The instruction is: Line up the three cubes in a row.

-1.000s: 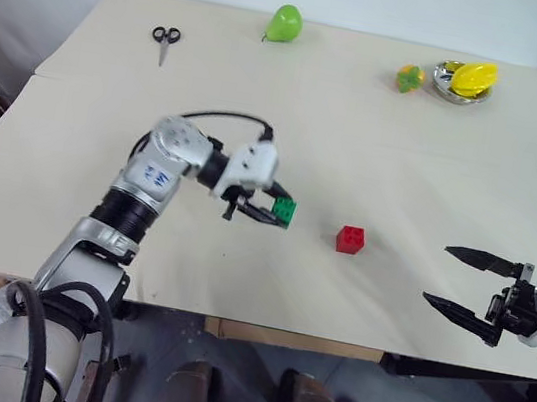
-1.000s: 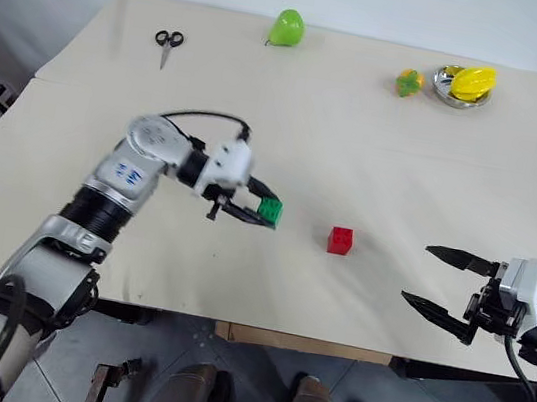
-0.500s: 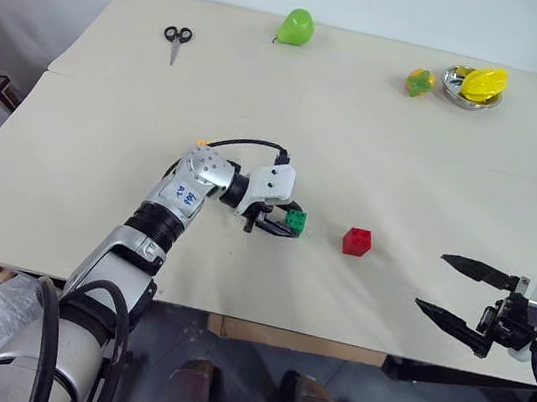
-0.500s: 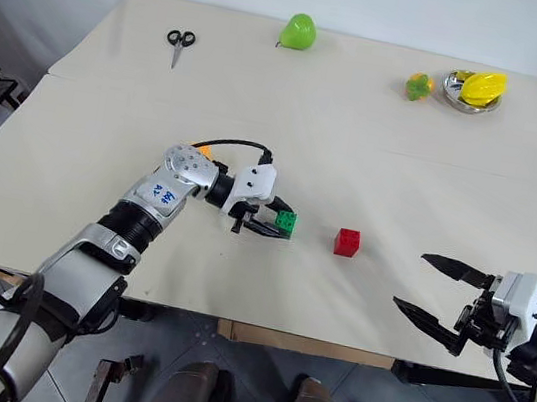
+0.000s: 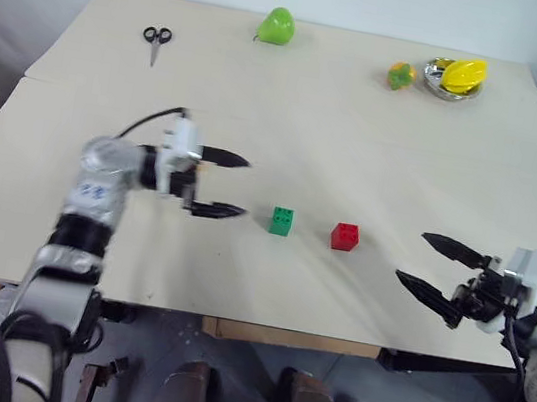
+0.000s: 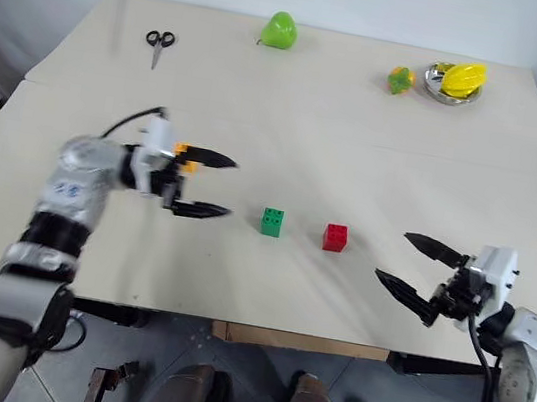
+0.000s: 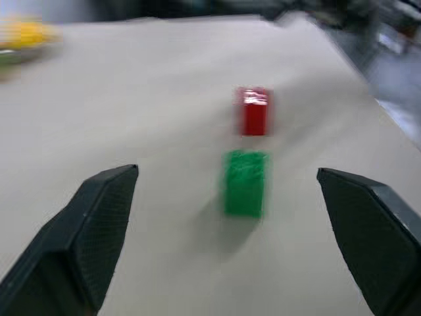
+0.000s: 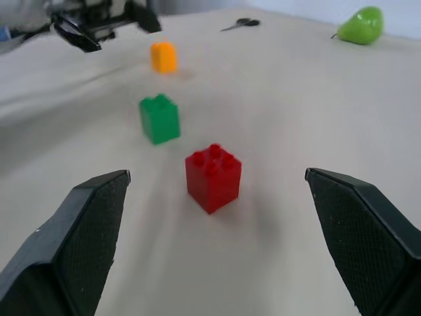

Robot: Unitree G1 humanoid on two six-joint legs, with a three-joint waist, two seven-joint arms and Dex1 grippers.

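A robot's two arms reach over a pale worktop [image 5: 359,134] on which three small studded building-block cubes are being set in a row.

The left pincer [image 5: 221,185] hangs just above the worktop with its two black fingers spread wide and nothing between them; it is released. The green cube [image 5: 282,221] stands on the worktop a short way beyond its fingertips, apart from them and untouched. Just past the green cube, farther along the line the pincer points, stands the red cube [image 5: 345,236]; the two sit near each other with a small gap. In the left wrist view the green cube [image 7: 245,182] and red cube [image 7: 254,110] lie one behind the other, straight ahead between the open fingers.

The orange-yellow cube [image 6: 185,155] sits close beside the left pincer, at its wrist end, partly hidden by the white housing. In the right wrist view it stands beyond the green cube, well off the line of the green and red ones.

The right pincer [image 5: 433,268] is also released, fingers wide and empty, pointing toward the red cube from the opposite side and well apart from it.

Judging by the layout, the row is only partly made; the orange-yellow cube still has to be moved over to the other two.
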